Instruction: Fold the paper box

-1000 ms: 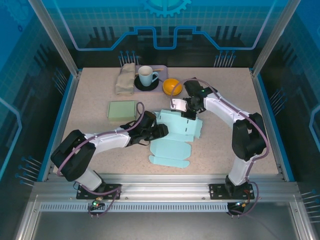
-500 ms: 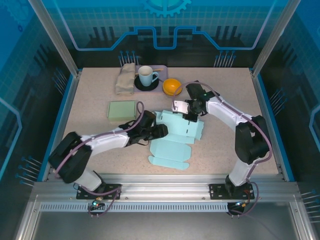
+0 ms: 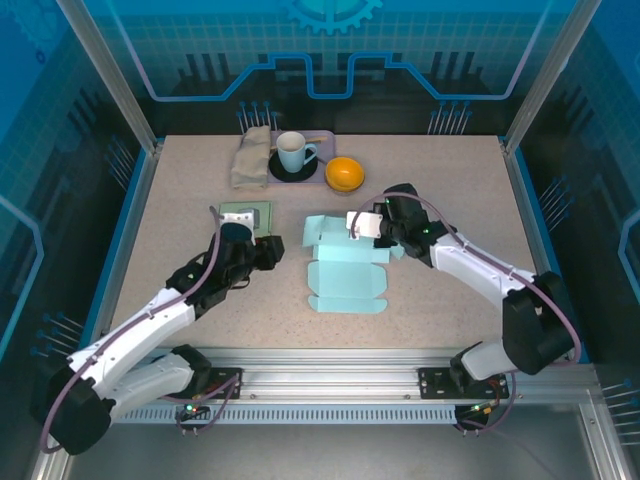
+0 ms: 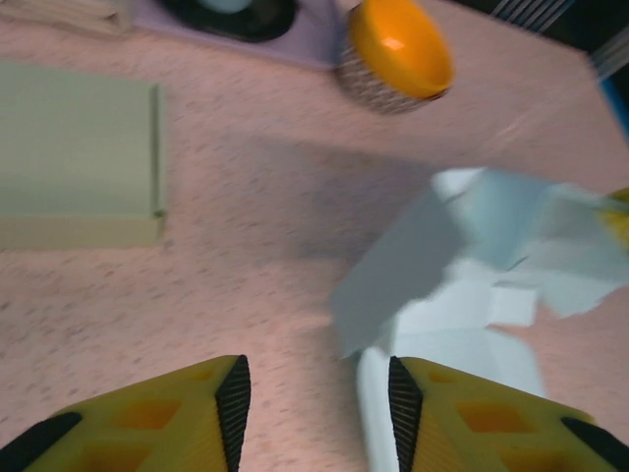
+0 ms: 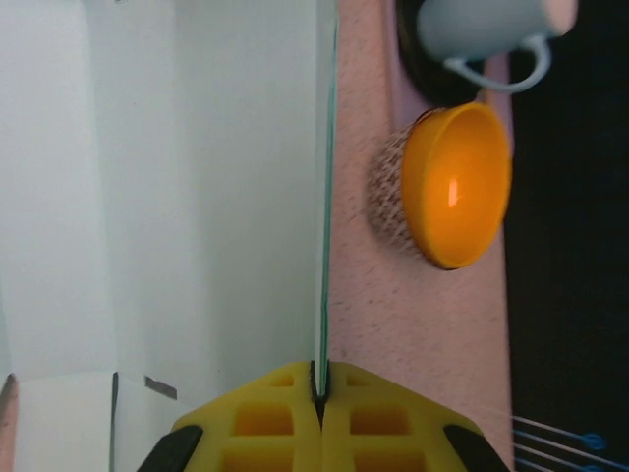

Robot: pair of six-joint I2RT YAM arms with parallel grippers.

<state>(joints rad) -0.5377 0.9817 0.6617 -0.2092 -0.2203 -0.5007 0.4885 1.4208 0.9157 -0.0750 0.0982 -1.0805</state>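
The light blue paper box lies partly folded at the table's middle, with its back panels raised. My right gripper is at the box's right rear corner. In the right wrist view that gripper is shut on the thin edge of an upright panel of the paper box. My left gripper hovers left of the box, apart from it. Its jaws stand open over bare table, and the paper box lies just ahead to the right.
A flat green box lies just behind the left gripper. At the back stand a folded cloth, a cup on a dark saucer and an orange bowl. The bowl is close beside the held panel.
The left arm has drawn back to the left, off the box, and its jaws have narrowed. The right gripper has risen a little, holding the box, whose panels now stand up.
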